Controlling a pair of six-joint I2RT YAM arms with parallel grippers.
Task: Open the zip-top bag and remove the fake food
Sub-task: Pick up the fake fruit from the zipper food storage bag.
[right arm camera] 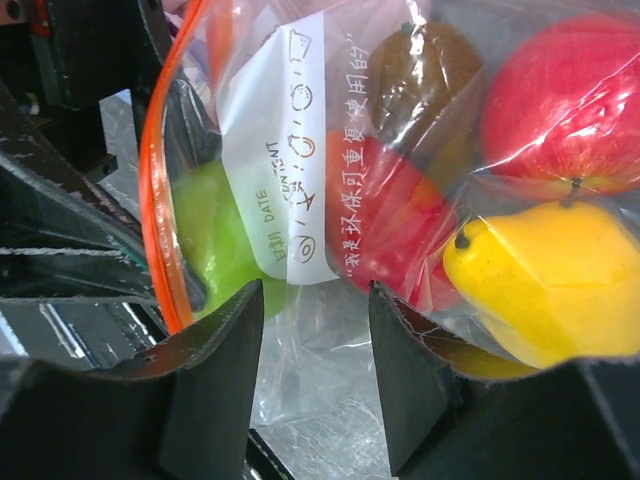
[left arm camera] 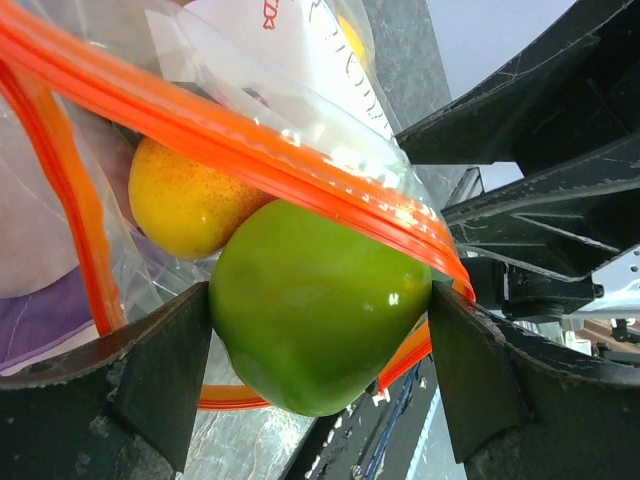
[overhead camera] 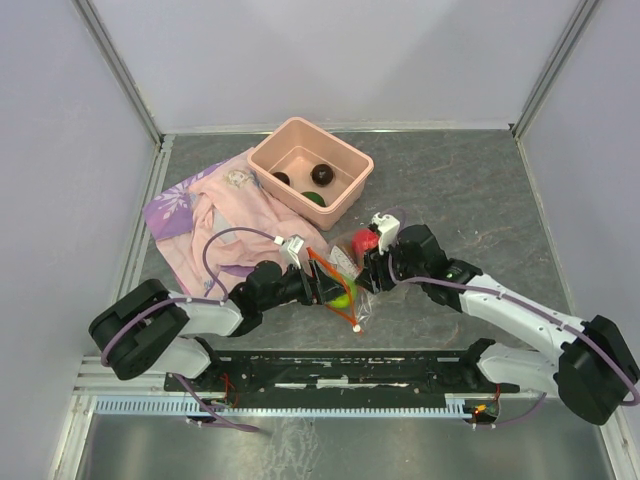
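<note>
Zip-top bag (right arm camera: 290,150): lies on the desk (overhead camera: 470,190) between my two claws, near the front edge, mouth toward my left arm. The orange zip strip (left arm camera: 250,140) gapes, so I judge the seal is open; the white slider (overhead camera: 355,326) hangs at the near corner.

Fake food: a green fruit (left arm camera: 315,310) sits in the mouth between the two zip lips. A yellow fruit (left arm camera: 185,205) is just behind it, and a red apple (right arm camera: 570,100) is deeper in. A few pieces already lie in the pink tub (overhead camera: 348,198).

Left claw (left arm camera: 320,340): clamped on the green fruit, a finger touching each flank. Right claw (right arm camera: 315,330): fingers apart, astride a fold of bag film — no pinch visible.

Step in hand: extract the green fruit. To do it well, the right claw should pin film only, not fruit. Then draw left along the mouth's axis so the lips don't snag — the glossy fruit will probably slip if the pull is skewed.

Surroundings: grey mottled desk with a pink-and-purple printed cloth (overhead camera: 200,215) beside the tub; pale walls all round.
</note>
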